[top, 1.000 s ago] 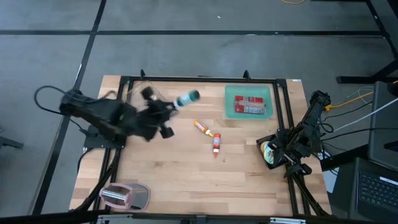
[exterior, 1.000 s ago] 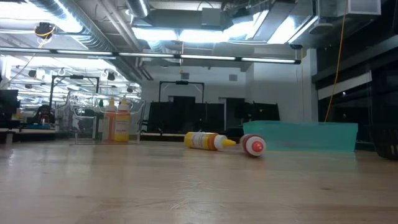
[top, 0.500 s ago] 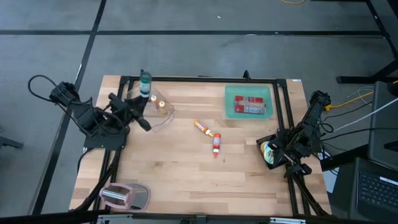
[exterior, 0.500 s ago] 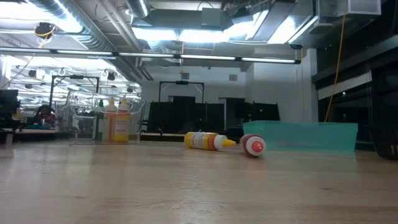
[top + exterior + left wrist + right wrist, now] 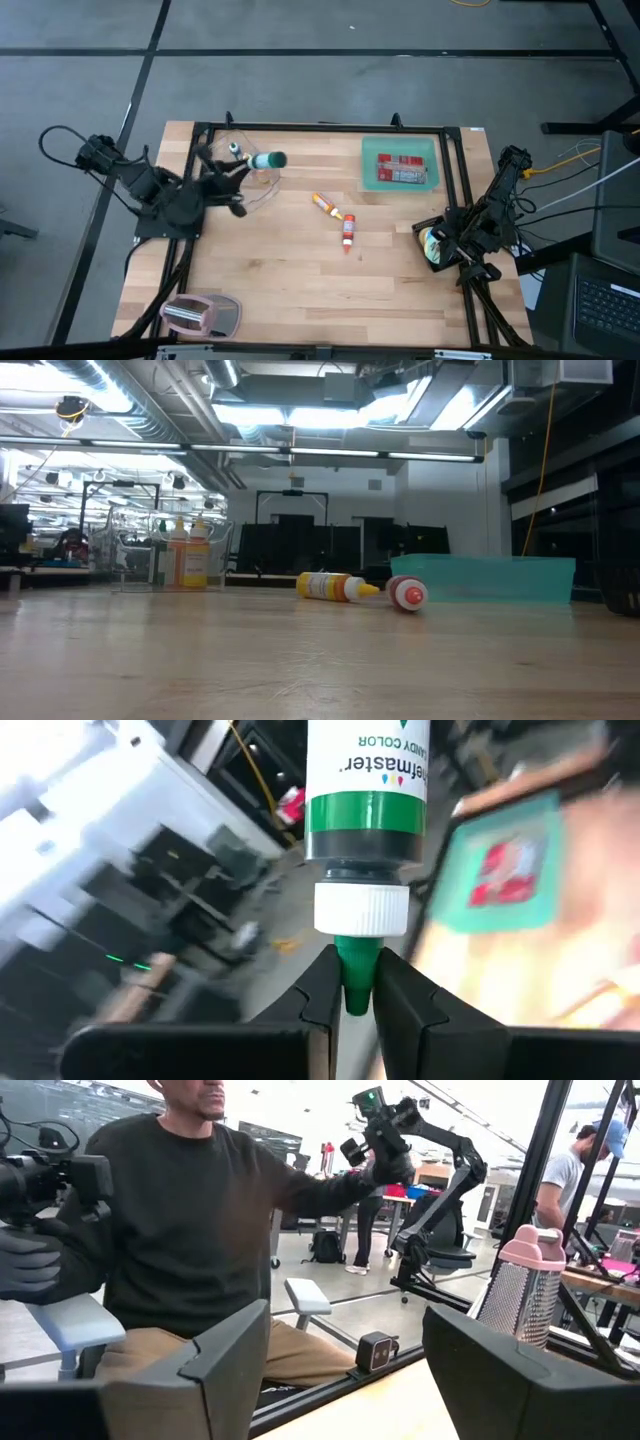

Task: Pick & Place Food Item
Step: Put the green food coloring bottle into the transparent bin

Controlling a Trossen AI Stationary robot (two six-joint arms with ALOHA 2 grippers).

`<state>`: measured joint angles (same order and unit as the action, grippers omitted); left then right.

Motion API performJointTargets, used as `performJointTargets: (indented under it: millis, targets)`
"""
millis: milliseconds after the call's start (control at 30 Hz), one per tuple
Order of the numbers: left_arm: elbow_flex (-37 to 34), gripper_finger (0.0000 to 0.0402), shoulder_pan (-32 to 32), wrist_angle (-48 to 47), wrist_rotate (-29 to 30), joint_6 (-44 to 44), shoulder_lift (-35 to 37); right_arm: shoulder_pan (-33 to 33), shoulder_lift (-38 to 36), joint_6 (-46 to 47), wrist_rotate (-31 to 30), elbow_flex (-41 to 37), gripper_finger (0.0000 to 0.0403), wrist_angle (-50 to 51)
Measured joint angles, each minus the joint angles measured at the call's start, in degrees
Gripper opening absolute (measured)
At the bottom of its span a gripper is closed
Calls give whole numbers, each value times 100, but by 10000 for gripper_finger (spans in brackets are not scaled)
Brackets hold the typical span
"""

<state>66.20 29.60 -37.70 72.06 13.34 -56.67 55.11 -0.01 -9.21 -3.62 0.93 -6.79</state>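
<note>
Closest to the camera in the left wrist view, the left gripper (image 5: 357, 988) is clenched on the green nozzle tip of a candy-colour bottle (image 5: 366, 795), a white bottle with a green band and a white screw cap. The tip sits squarely between the two dark fingers (image 5: 320, 995); the bottle's body sticks straight out beyond them. From above, the same bottle (image 5: 268, 160) is carried in the air near the table's far left corner, lying roughly level, over a clear plastic container (image 5: 262, 185) that holds other small bottles. The left gripper (image 5: 240, 164) is just beside the bottle's nozzle end, with the left arm reaching in from the table's left edge.

Farther along the wooden table (image 5: 300, 290), near its middle, two small bottles lie on their sides: a yellow one (image 5: 325, 205) and a red-capped one (image 5: 348, 231), close together. Beyond them, toward the far right, a teal bin (image 5: 430, 150) holds a red packet (image 5: 401, 169).

The right gripper (image 5: 345, 1360) waits at the table's right edge, jaws spread wide and holding nothing. Past it, a person in a dark sweater (image 5: 190, 1230) sits in the room.
</note>
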Motion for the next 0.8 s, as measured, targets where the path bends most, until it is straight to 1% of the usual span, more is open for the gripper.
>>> performJointTargets:
  millis: [100,167,233,333,433,567,633,700,800]
  targets:
    - [353,33,-518,-46,-261,1079,-361,-1,0,142,0,0,259,2]
    - [648,33,-900,-220,-477,1625,-655,-2,0,247,0,0,259,4]
    - [987,33,-1287,-809,-564,1914,-999,-2,0,358,0,0,259,6]
    - [1490,33,-1861,-2217,-563,1902,-1645,-1,0,598,0,0,259,4]
    - [1883,33,-2305,-3650,-558,1411,-2314,0,0,621,0,0,259,4]
    - [2103,33,-2566,-5259,-567,956,-3147,0,0,531,0,0,259,2]
    - [2086,33,-2608,-5180,-669,1147,-3476,-2,0,455,0,0,259,3]
    - [2074,33,-2596,-5252,-1065,1542,-3693,-1,0,388,0,1,259,2]
    - [2074,33,-2678,-5160,-971,1727,-4078,0,0,339,1,3,259,2]
